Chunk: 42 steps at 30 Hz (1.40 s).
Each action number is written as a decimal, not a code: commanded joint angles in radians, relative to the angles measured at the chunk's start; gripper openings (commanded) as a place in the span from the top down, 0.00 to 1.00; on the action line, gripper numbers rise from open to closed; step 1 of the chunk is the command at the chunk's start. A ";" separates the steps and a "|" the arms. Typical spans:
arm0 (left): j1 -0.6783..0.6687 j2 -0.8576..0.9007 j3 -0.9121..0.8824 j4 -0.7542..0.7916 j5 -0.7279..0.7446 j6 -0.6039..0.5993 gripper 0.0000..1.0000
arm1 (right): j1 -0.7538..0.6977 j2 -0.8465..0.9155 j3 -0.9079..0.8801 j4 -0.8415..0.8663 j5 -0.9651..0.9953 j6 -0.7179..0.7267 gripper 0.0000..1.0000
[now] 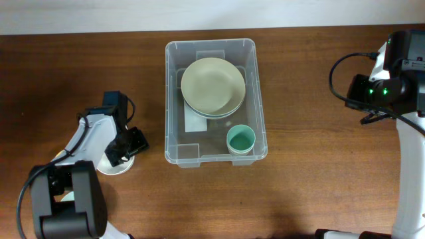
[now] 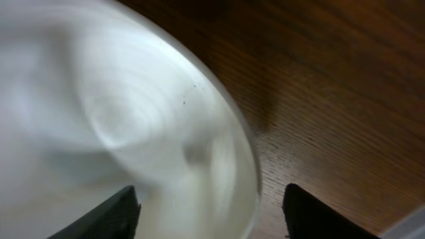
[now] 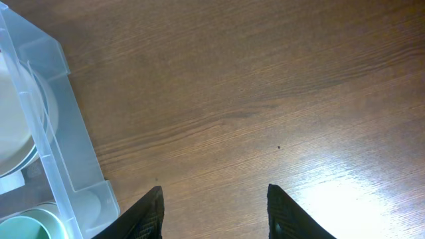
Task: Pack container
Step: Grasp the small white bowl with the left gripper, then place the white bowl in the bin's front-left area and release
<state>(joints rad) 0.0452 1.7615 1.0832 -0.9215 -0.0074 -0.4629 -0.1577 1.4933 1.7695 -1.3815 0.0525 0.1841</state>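
From overhead, the container (image 1: 211, 43) stood at the middle of the wooden counter (image 1: 299, 186), nearer the far edge, its long sides running away from the robot. Inside it lay a stack of pale plates (image 1: 212, 85) toward the far end and a teal cup (image 1: 240, 140) upright in the near right corner. The left arm (image 1: 93, 136) was bent low at the near left, well apart from the container, and the left hand (image 1: 129, 147) hung over a white dish (image 1: 118, 166) that sat on the counter. The right arm (image 1: 388, 83) stood off to the far right, near the counter's edge. In the left wrist view the white dish filled the left side, badly blurred, so it was probably a shallow bowl, though I could not tell for sure. The two fingers (image 2: 109, 216) stood wide apart with the dish's rim between them, one over the dish and one over bare wood, and neither clearly pressed on it. In the right wrist view the right hand (image 3: 216, 219) was partly open over bare counter with nothing between its fingers, and the container's corner showed at the left, near but apart.
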 commanded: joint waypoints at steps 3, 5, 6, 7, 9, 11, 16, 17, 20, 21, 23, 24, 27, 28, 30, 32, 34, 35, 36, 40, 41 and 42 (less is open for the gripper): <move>-0.003 0.061 -0.008 0.022 -0.014 0.011 0.54 | -0.006 0.002 0.000 0.001 0.005 0.008 0.55; -0.003 0.082 -0.008 0.029 -0.014 0.011 0.62 | -0.006 0.002 0.000 0.001 0.005 0.008 0.54; -0.003 0.090 -0.008 0.030 -0.014 0.011 0.71 | -0.006 0.002 0.000 0.001 0.005 0.008 0.54; -0.003 0.092 -0.008 0.031 -0.014 0.011 0.78 | -0.006 0.002 0.000 0.001 0.005 0.008 0.54; -0.003 0.092 -0.006 0.032 -0.014 0.011 0.91 | -0.006 0.002 0.000 0.001 0.005 0.008 0.54; -0.003 0.091 0.002 0.031 -0.014 0.011 0.97 | -0.006 0.002 0.000 0.001 0.005 0.008 0.54; -0.003 0.075 0.075 -0.010 -0.014 0.035 0.99 | -0.006 0.002 0.000 0.001 0.005 0.008 0.55; -0.003 0.067 0.102 -0.029 -0.014 0.039 0.99 | -0.006 0.002 0.000 0.001 0.005 0.008 0.55; -0.009 0.027 0.218 -0.106 -0.013 0.045 0.99 | -0.006 0.002 0.000 0.001 0.005 0.008 0.55; -0.015 0.011 0.257 -0.129 -0.011 0.050 0.99 | -0.006 0.002 0.000 0.001 0.005 0.008 0.55; -0.054 -0.042 0.382 -0.196 -0.011 0.050 0.99 | -0.006 0.002 0.000 0.001 0.005 0.008 0.54; -0.072 -0.061 0.421 -0.215 -0.011 0.050 0.99 | -0.006 0.002 0.000 0.001 0.005 0.008 0.55; -0.149 -0.118 0.529 -0.241 -0.011 0.050 0.99 | -0.006 0.002 -0.001 0.001 0.005 0.008 0.55; -0.183 -0.137 0.556 -0.240 -0.011 0.050 0.99 | -0.006 0.002 -0.001 0.001 0.005 0.008 0.54; -0.248 -0.160 0.591 -0.230 -0.014 0.049 0.99 | -0.006 0.002 -0.001 0.001 0.005 0.008 0.55; -0.328 -0.171 0.602 -0.207 -0.014 0.049 0.99 | -0.006 0.002 -0.001 0.001 0.005 0.008 0.55; -0.397 -0.165 0.601 -0.199 -0.014 0.049 0.99 | -0.006 0.002 -0.003 0.002 0.005 0.008 0.54; -0.437 -0.154 0.601 -0.197 -0.014 0.049 0.99 | -0.006 0.002 -0.003 0.002 0.005 0.008 0.54; -0.467 -0.143 0.601 -0.195 -0.014 0.049 0.99 | -0.006 0.002 -0.003 0.002 0.005 0.008 0.54; -0.599 -0.049 0.600 -0.196 -0.014 0.049 0.99 | -0.006 0.002 -0.004 0.002 0.005 0.008 0.55; -0.622 -0.023 0.600 -0.200 -0.014 0.049 0.99 | -0.006 0.002 -0.004 0.002 0.005 0.008 0.55; -0.639 0.001 0.600 -0.204 -0.014 0.049 0.99 | -0.006 0.002 -0.004 0.002 0.005 0.008 0.55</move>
<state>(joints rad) -0.5289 1.6775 1.6867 -1.1175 -0.0223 -0.4297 -0.1577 1.4933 1.7695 -1.3834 0.0525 0.1837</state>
